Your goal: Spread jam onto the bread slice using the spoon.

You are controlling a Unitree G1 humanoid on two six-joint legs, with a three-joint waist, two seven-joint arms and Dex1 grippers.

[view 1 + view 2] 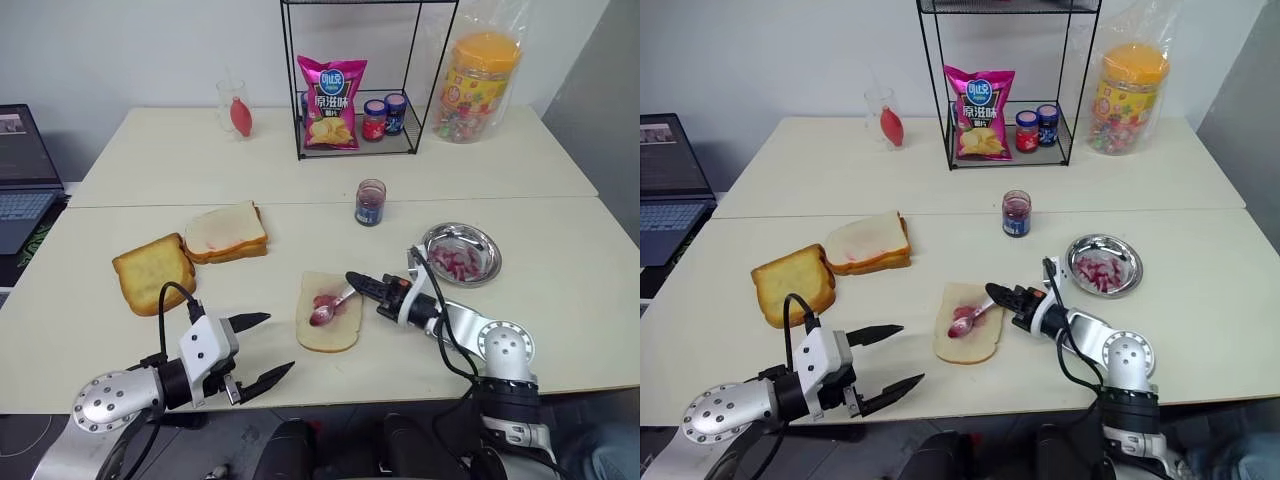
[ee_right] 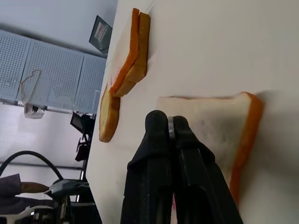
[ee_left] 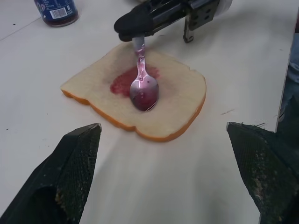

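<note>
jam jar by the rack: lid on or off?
Off. The jam jar stands upright on the table with an open mouth, and no cap sits on it; dark jam shows through the glass.

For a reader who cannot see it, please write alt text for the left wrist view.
The right gripper, shut on the spoon, holds its jam-coated bowl on the bread slice, beside a red smear of jam. The left gripper's fingers stand wide open in the foreground, and the jam jar stands on the table behind.
</note>
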